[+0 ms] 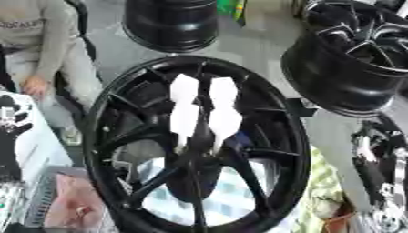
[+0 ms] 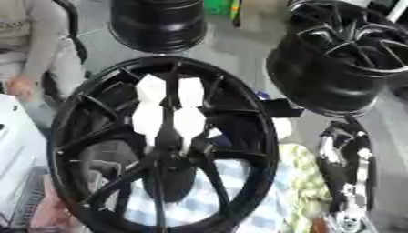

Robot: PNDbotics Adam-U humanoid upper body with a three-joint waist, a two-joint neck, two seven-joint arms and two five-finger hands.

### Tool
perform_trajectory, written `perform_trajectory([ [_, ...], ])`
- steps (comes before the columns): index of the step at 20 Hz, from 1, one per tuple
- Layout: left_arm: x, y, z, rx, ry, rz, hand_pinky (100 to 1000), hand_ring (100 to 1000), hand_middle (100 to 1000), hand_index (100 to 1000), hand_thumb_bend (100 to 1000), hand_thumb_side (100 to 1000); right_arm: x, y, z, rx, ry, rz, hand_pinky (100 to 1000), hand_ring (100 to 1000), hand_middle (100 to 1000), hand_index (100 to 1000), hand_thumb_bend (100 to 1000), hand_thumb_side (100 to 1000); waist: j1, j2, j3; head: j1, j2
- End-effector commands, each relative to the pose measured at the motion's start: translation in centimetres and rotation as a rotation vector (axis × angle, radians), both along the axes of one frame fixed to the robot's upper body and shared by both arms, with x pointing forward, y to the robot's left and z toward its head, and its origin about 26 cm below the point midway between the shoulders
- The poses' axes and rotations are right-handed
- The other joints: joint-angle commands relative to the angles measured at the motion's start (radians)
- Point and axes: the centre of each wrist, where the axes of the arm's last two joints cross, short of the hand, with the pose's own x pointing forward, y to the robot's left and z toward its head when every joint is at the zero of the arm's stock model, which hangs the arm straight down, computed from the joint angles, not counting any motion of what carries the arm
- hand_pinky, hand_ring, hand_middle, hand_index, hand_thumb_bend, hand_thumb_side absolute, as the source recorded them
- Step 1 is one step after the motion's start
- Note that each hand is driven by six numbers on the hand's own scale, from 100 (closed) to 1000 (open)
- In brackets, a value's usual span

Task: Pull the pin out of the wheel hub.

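Across the middle of the left eye view stands the black wheel hub (image 1: 199,145), upright with its spokes toward the camera. Four white blocks (image 1: 204,109) sit on the spokes just above its centre; perhaps they are the pin heads, I cannot tell. At the left edge a black robot hand (image 1: 11,136) shows, its fingers too blurred to judge.

On the right side of the right eye view, a black arm (image 2: 347,173) reaches up beside the hub's rim; its hand is unclear.
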Motion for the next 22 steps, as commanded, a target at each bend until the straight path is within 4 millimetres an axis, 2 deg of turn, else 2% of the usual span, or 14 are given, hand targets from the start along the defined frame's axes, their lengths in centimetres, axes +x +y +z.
perform_trajectory([
  [1, 0.1, 0.1, 0.9, 0.024, -0.025, -0.012, 685, 718, 680, 790, 296, 639, 1.0, -1.5, 3.9, -0.240, -0.015, 0.097, 617, 624, 715, 898, 100, 283, 0.005, -0.014, 0.002, -0.006, 0.005],
  [6, 0.0, 0.2, 0.8, 0.027, -0.021, -0.011, 685, 718, 680, 790, 297, 640, 1.8, -1.8, 10.4, -0.575, 0.010, 0.296, 666, 709, 766, 926, 100, 179, 0.003, -0.020, 0.004, -0.011, 0.004],
  [11, -0.1, 0.3, 0.7, 0.031, -0.015, -0.010, 685, 718, 680, 790, 297, 640, 1.9, -1.2, 15.5, -0.807, 0.026, 0.431, 710, 781, 815, 950, 100, 148, -0.001, -0.023, 0.003, -0.011, 0.004],
  [13, -0.1, 0.3, 0.7, 0.033, -0.014, -0.011, 685, 719, 680, 790, 296, 640, 2.0, -0.8, 16.9, -0.887, 0.050, 0.488, 724, 799, 822, 952, 100, 101, -0.002, -0.023, 0.002, -0.013, 0.005],
  [19, -0.1, 0.3, 0.7, 0.037, -0.013, -0.012, 685, 719, 679, 790, 296, 639, 2.0, 0.4, 19.3, -1.029, 0.104, 0.604, 741, 819, 840, 960, 100, 100, -0.005, -0.024, 0.000, -0.013, 0.003],
  [20, -0.1, 0.3, 0.7, 0.039, -0.012, -0.015, 685, 719, 680, 790, 295, 640, 1.8, 1.0, 19.7, -1.077, 0.104, 0.637, 770, 849, 867, 974, 145, 100, -0.007, -0.025, 0.001, -0.016, 0.004],
  [22, -0.1, 0.3, 0.7, 0.041, -0.008, -0.017, 685, 719, 680, 790, 295, 640, 1.6, 2.4, 20.5, -1.195, 0.122, 0.711, 780, 859, 875, 976, 159, 100, -0.010, -0.027, 0.000, -0.016, 0.005],
])
